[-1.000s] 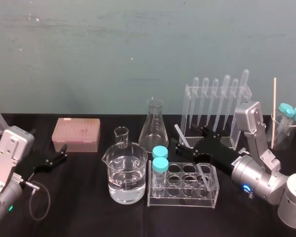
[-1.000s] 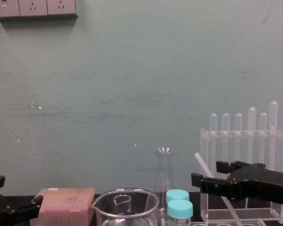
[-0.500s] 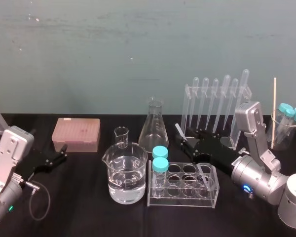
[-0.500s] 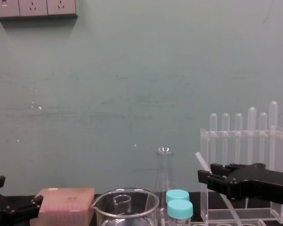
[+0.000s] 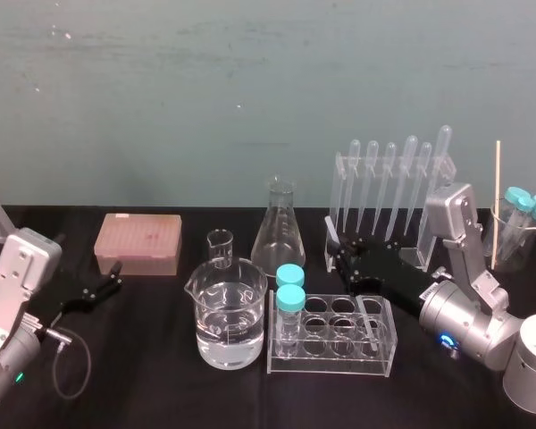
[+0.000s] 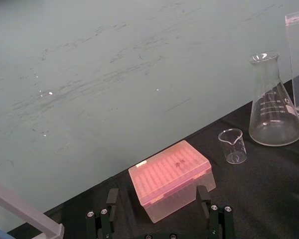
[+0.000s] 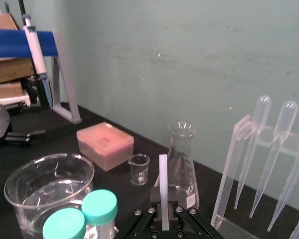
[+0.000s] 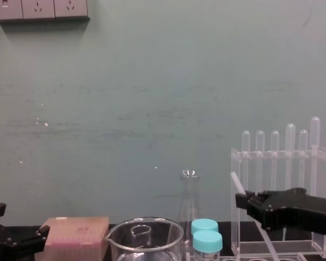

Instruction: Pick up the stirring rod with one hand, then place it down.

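Slots of the clear tube rack (image 5: 332, 362) nearest the robot hold the foot of the stirring rod (image 7: 163, 181), which leans back: light, stiff, slick, probably brittle, best pinched high. The right claw (image 5: 338, 256) clamps its upper part, arm stretched low across the counter (image 5: 143, 380); left claw (image 5: 114, 277) idles wide at left
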`<state>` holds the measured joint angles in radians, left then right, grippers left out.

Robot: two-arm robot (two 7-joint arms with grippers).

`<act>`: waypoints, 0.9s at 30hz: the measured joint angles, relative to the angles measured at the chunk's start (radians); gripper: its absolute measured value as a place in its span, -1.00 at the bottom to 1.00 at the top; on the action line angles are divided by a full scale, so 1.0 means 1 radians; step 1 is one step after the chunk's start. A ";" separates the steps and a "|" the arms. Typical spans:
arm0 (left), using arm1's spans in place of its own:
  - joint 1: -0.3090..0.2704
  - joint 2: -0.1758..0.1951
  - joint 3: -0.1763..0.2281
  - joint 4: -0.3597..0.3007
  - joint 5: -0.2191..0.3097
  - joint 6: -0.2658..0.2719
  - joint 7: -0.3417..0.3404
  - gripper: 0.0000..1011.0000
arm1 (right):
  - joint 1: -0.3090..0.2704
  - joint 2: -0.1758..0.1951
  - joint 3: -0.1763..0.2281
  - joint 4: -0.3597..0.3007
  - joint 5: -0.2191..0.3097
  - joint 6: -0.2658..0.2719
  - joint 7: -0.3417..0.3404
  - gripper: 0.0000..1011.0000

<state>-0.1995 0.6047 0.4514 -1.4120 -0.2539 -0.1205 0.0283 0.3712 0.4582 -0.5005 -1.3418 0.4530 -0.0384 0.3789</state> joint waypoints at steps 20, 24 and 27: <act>0.000 0.000 0.000 0.000 0.000 0.000 0.000 0.98 | -0.015 -0.079 0.135 -0.016 -0.038 -0.498 0.013 -0.87; 0.000 0.000 0.000 0.000 0.000 0.000 0.000 0.98 | -0.032 -0.082 0.154 -0.012 0.024 -0.527 0.068 -0.87; 0.000 0.000 0.000 0.000 0.000 0.000 0.000 0.98 | -0.048 -0.081 0.164 -0.010 0.048 -0.518 0.085 -0.87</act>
<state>-0.1995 0.6047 0.4514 -1.4120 -0.2539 -0.1206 0.0283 0.3227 0.3776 -0.3362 -1.3522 0.5013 -0.5563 0.4636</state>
